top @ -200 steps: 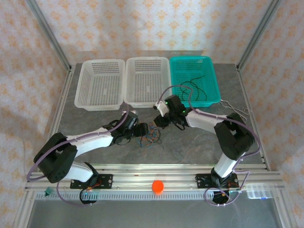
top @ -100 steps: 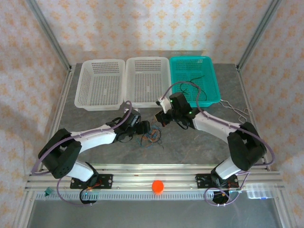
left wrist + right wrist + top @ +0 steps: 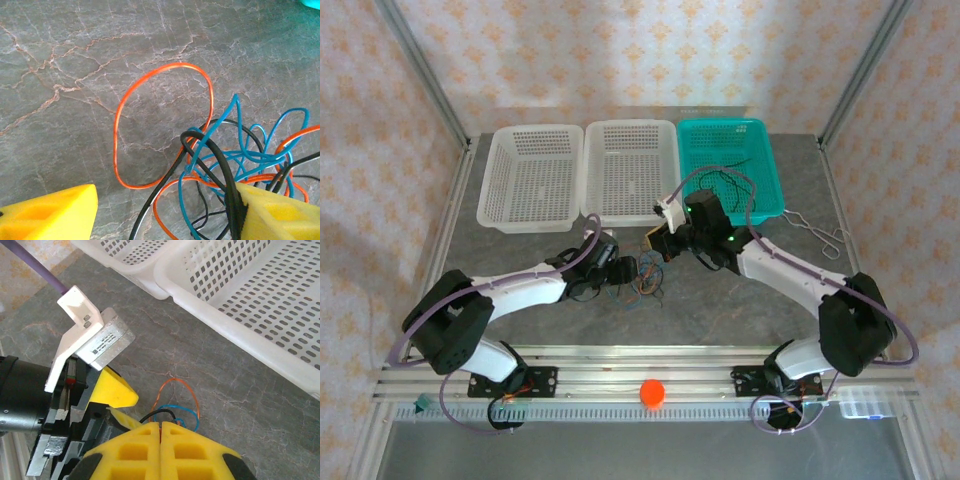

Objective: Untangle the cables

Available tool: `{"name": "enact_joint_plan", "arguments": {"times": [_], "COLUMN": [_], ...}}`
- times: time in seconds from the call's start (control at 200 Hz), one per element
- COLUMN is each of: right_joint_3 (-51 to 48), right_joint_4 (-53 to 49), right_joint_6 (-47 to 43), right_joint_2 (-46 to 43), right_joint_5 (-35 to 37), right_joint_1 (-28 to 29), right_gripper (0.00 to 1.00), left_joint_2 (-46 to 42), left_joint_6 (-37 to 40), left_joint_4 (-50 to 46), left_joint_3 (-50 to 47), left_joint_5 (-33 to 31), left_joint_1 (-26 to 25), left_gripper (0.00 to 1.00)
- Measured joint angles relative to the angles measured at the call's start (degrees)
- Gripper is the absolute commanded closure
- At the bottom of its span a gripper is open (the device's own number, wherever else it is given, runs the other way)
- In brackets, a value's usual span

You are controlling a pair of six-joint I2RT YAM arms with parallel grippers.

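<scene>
The cables (image 3: pixel 642 282) lie as a tangle of red, blue and black wires on the grey table between the two grippers. In the left wrist view the cables (image 3: pixel 235 160) form a red loop, blue coils and a black strand. My left gripper (image 3: pixel 167 200) is open around them, and the black strand runs against its right finger (image 3: pixel 280 212). From above, the left gripper (image 3: pixel 628 268) sits at the tangle's left edge. My right gripper (image 3: pixel 160 424) is shut, with a red wire showing in the seam and wire loops (image 3: pixel 175 405) emerging below it. Its place from above is just over the tangle (image 3: pixel 655 243).
Two white baskets (image 3: pixel 532 215) (image 3: pixel 625 215) and a teal basket (image 3: pixel 765 210) stand along the back; the teal one holds a black wire (image 3: pixel 725 185). A white cable lies at the right. An orange ball (image 3: pixel 652 392) rests on the front rail. The white basket rim (image 3: pixel 240 335) is close.
The right arm has swung outward and its gripper has risen over the tangle. The left gripper has barely moved.
</scene>
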Motion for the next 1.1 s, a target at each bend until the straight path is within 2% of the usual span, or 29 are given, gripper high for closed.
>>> {"name": "enact_joint_plan", "arguments": {"times": [1.101], "right_joint_3": [12.9], "right_joint_4": [-6.0], "right_joint_6": [1.2], "right_joint_2": [-10.8], "right_joint_5": [-1.6], "right_joint_1": [0.0], "right_gripper": [1.0], "left_joint_2": [1.8], "left_joint_6": [0.0], "left_joint_4": [0.1], "left_joint_3": [-1.0], "left_joint_5": [-0.9], "left_joint_1": [0.0], "left_gripper": [0.31]}}
